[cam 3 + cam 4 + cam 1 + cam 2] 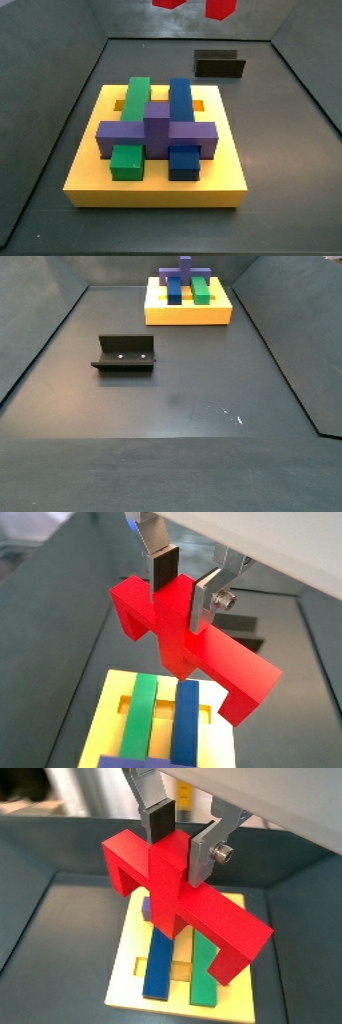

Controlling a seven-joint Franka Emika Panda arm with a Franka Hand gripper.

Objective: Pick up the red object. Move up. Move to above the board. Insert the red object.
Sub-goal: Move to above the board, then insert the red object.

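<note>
As you see in both wrist views, the gripper [185,587] hangs above the board [130,973]. Its jaws grasp the red object [181,893] by the stem.

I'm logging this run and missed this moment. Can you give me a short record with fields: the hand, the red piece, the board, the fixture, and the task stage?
hand: raised above the board, shut on the red piece's upright stem in both wrist views
red piece: held in the air, turned at an angle to the board; only its lower tips show at the top edge of a side view
board: yellow, on the floor, carrying green, blue and purple blocks
fixture: on the floor, apart from the board
task stage: piece lifted and over the board, not yet inserted
</note>
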